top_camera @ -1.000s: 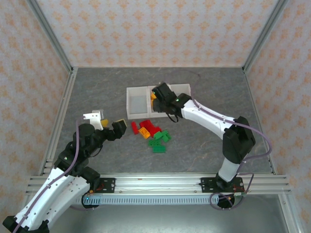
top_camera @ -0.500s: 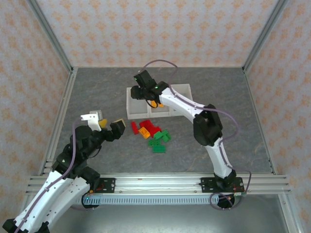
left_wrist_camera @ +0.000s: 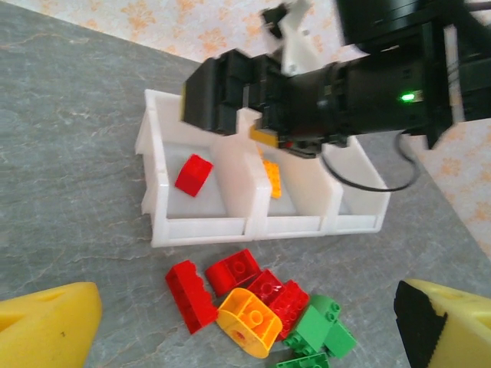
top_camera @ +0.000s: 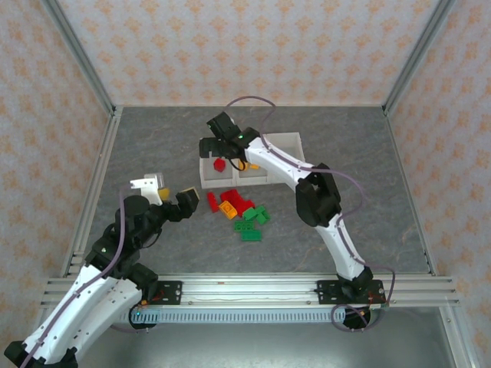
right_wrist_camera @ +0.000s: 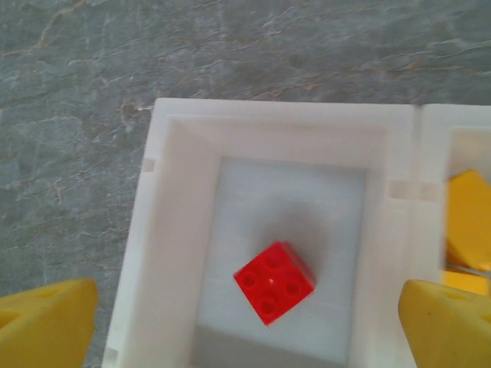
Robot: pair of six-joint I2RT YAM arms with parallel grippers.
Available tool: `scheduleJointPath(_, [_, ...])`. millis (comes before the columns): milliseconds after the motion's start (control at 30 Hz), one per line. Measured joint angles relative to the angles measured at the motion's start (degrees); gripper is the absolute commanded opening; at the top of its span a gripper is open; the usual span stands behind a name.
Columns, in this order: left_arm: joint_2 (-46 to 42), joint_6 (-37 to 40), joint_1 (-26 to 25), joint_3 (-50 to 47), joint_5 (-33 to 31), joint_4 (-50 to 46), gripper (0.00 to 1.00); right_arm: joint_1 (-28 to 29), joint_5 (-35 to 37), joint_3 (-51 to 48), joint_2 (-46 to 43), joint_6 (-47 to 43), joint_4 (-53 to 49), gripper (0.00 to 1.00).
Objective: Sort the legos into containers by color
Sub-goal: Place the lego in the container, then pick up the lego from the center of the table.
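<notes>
From the top camera you see the right end effector (top_camera: 221,146) hanging over the left compartment of the containers (top_camera: 285,139), which sit toward the far side of the desk (top_camera: 153,146). 1 red lego (top_camera: 219,163) lies in that compartment, directly below the end effector and apart from it. The loose legos (top_camera: 239,208), red, orange and green, lie in a tight cluster on the desk just in front of the tray. Your left end effector (top_camera: 178,199) sits to the left of that cluster, spread open with nothing in it

On the left wrist camera, the 2 yellow fingers (left_wrist_camera: 46,326) stand at opposite edges, wide apart, gripping nothing. Beyond them you get 3 or 4 red bricks (left_wrist_camera: 234,270), 1 orange brick (left_wrist_camera: 247,322) and green bricks (left_wrist_camera: 322,326) touching one another. An orange-yellow brick (left_wrist_camera: 272,180) rests in the middle compartment

On the right wrist camera, the fingers (right_wrist_camera: 449,322) are again fully spread and empty. The red lego, a 2 by 2 piece, lies studs up on the floor of the left compartment, clear of all 4 walls
</notes>
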Motion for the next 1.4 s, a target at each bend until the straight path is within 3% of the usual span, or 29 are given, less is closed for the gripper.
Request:
scheduleJointPath(167, [7.13,-0.66,0.0,1.49,-2.89,-1.84,0.99,0.0,4.96,-14.49,-15.19,-0.22,1.7,1.0])
scheduleJointPath(333, [23.28,-3.54,-0.09,7.19,-7.21,-6.45,0.99,-1.46,8.9,-36.37,-37.38,-1.66,9.05,1.0])
scheduleJointPath(467, [34.86,-6.12,-1.88,7.98,-7.26,-7.3,0.97,-6.29,10.19,-56.24,-52.94,-3.8,16.7,1.0])
scheduleJointPath(700, [43.5,-9.73,-4.5,8.33,-7.23,-7.67,0.96,-9.31,10.43,-81.13,-67.63,-5.42,20.7,1.0])
scheduleJointPath(900, [47.69,-11.34,-4.5,10.84,-7.26,-6.29,0.96,-9.29,8.28,-81.59,-69.68,-5.64,24.57,1.0])
scheduleJointPath(1400, [63.25,-10.34,-4.5,21.77,-8.68,-5.57,0.79,-9.4,7.04,-80.04,-66.84,-5.55,24.85,1.0])
